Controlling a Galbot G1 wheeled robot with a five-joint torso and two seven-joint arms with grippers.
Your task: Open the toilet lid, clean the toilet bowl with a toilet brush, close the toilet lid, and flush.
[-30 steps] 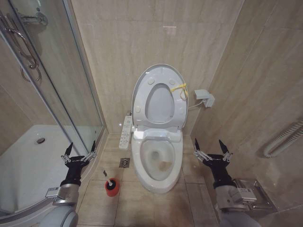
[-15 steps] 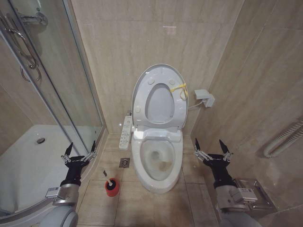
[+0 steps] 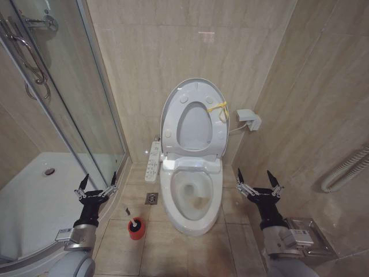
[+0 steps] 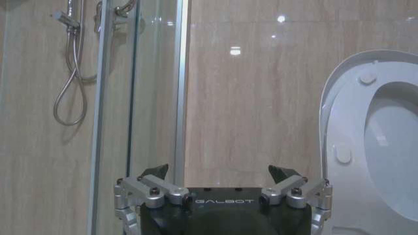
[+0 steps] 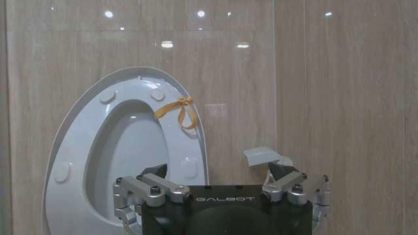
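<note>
The toilet lid (image 3: 194,127) stands raised against the back wall, with the ring seat (image 3: 172,124) and its yellow tie (image 3: 219,107) folded up in front of it. Below them the toilet bowl (image 3: 168,195) lies uncovered. The toilet brush (image 3: 135,221) stands in its red cup (image 3: 136,232) on the floor left of the bowl. My left gripper (image 3: 99,180) is open and empty, low beside the shower glass. My right gripper (image 3: 254,176) is open and empty, right of the bowl. The wrist views show each gripper (image 4: 219,171) (image 5: 217,170) facing the back wall.
A white button panel (image 3: 153,161) runs along the bowl's left side, with a floor drain (image 3: 151,198) in front of it. The shower glass (image 3: 69,115) and tray (image 3: 34,196) close off the left. A wall box (image 3: 249,118) and a rail (image 3: 346,170) sit on the right wall.
</note>
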